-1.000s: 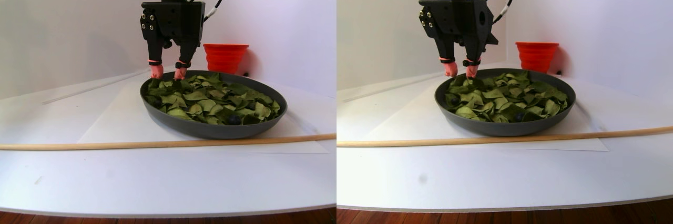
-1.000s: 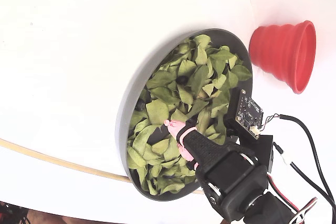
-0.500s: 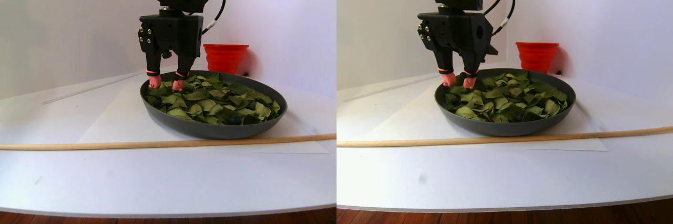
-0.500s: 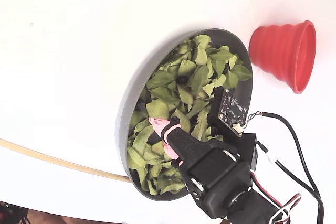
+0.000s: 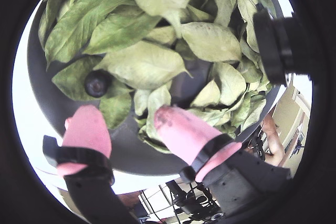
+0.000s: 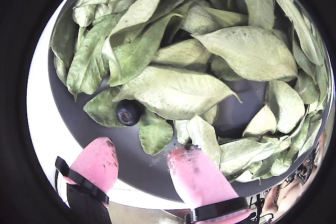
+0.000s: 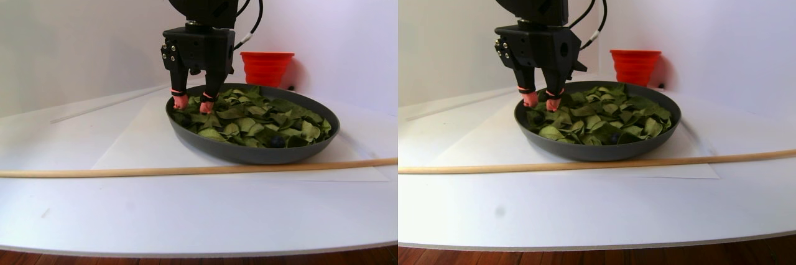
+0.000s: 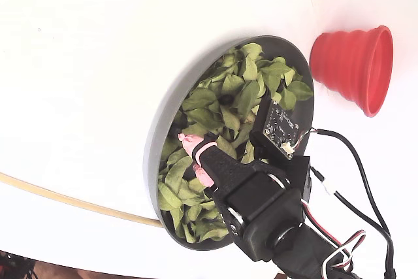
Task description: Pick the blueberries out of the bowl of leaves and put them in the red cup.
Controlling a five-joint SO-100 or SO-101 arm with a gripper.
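My gripper [image 5: 128,123] [image 6: 143,160] is open, and its pink-capped fingertips are down among the leaves [image 5: 142,64] [image 6: 178,90] near the rim of the dark grey bowl [image 7: 249,153] [image 8: 157,129]. Nothing is between the fingers. One blueberry [image 5: 97,83] [image 6: 127,113] lies on a leaf just ahead of the left finger in both wrist views, apart from it. Another blueberry [image 7: 277,142] sits at the bowl's front in the stereo pair view. In that view the gripper [image 7: 193,104] is at the bowl's left side. The red cup [image 7: 267,68] [image 8: 356,66] stands behind the bowl.
A long wooden dowel [image 7: 186,170] [image 8: 65,200] lies across the white table in front of the bowl. A white sheet [image 7: 137,147] lies under the bowl. The arm's black cables [image 8: 353,181] hang beside it. A white wall stands close behind.
The gripper has come down and shifted towards the bowl's rim, leftwards in the stereo pair view. Its fingertips now sit lower among the leaves. It has stayed open.
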